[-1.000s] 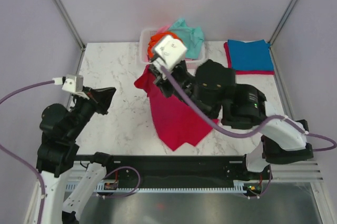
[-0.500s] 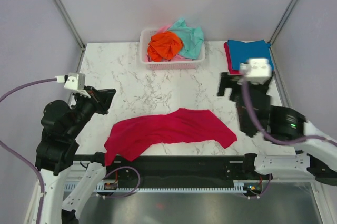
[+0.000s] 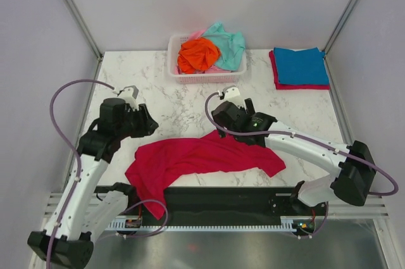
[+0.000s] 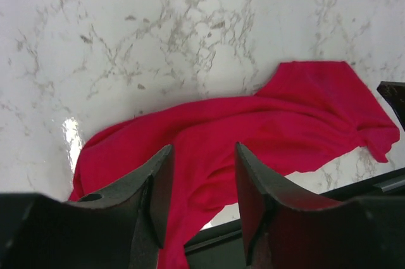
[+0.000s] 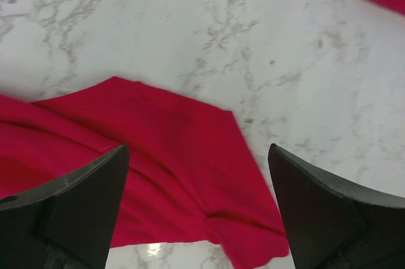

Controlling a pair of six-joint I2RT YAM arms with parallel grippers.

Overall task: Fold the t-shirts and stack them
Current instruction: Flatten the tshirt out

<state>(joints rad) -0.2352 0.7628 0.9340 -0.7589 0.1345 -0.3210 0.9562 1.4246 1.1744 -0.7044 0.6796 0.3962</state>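
The crimson t-shirt [image 3: 202, 155] lies unfolded and rumpled along the near edge of the bench [image 3: 158, 85], stretched left to right. Its near-left corner hangs over the bench edge.

The left gripper [image 4: 199, 209] hovers over the left half of this shirt. Its jaws are parted by a narrow gap and hold nothing. The right gripper [image 5: 199, 212] hovers over the far edge of the shirt, near its middle. Its jaws are spread wide and hold nothing.

At the far centre of the bench, a white slatted basket [image 3: 205, 79] contains the bunched orange t-shirt [image 3: 197, 55] and the mint-teal t-shirt [image 3: 226, 44]. At the far right corner, the folded blue t-shirt [image 3: 300, 65] rests on a folded red t-shirt [image 3: 273, 69].
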